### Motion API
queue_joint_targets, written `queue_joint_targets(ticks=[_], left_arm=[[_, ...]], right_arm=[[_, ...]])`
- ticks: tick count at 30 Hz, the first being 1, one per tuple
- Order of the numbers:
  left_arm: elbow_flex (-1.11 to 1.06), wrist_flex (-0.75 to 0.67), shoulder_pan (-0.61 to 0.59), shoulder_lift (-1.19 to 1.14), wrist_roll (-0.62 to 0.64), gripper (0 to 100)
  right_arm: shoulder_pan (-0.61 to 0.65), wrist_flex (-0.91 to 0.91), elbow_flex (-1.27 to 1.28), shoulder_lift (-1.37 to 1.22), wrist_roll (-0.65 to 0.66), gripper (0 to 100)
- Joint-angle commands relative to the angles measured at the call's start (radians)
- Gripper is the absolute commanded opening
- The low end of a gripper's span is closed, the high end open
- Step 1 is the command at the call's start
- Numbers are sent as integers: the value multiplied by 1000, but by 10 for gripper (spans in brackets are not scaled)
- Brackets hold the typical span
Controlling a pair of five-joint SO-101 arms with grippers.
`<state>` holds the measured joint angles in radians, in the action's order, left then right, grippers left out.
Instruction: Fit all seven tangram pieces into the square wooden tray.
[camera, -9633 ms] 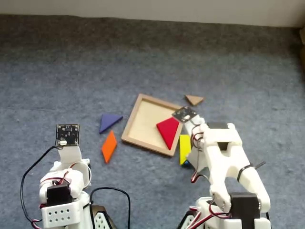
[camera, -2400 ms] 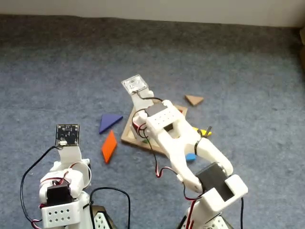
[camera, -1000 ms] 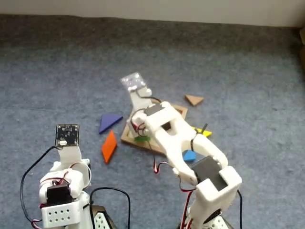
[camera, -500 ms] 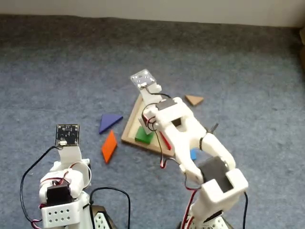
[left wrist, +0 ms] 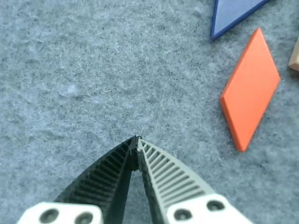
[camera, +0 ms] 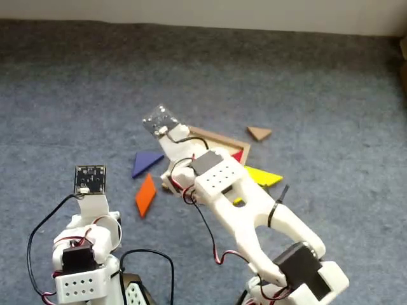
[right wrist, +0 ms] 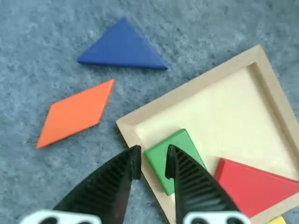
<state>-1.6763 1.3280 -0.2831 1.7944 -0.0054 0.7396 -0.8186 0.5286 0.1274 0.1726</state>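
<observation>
Green square (right wrist: 182, 147) (in tray (right wrist: 187, 86)); right gripper (right wrist: 153, 162) above

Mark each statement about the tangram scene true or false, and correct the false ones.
1. The green square lies in the tray. True.
2. The orange piece lies in the tray. False: it lies on the carpet outside it.
3. The left gripper is shut. True.
4. The blue triangle touches the orange piece. False: they lie apart.
5. The red triangle lies in the tray. True.
</observation>
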Motion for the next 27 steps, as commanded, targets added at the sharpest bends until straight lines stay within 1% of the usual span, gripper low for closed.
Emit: queue_joint_targets(ticks=[1, 3, 8, 15, 22, 27], left_arm=[[-19, 5, -8, 27, -3, 7], [-19, 5, -8, 27, -3, 7], [-19, 5, -8, 27, -3, 7], [-19, 5, -8, 27, -3, 7], [-19, 5, -8, 27, -3, 7], [-19, 5, -8, 27, -3, 7]], right_arm=[[15, 77, -8, -31, 11, 102], [15, 113, -12, -68, 11, 102], [13, 114, -2, -107, 11, 102], [-19, -28, 12, -104, 17, 102], [-77, -33, 15, -102, 18, 102], [-64, -62, 13, -70, 18, 102]])
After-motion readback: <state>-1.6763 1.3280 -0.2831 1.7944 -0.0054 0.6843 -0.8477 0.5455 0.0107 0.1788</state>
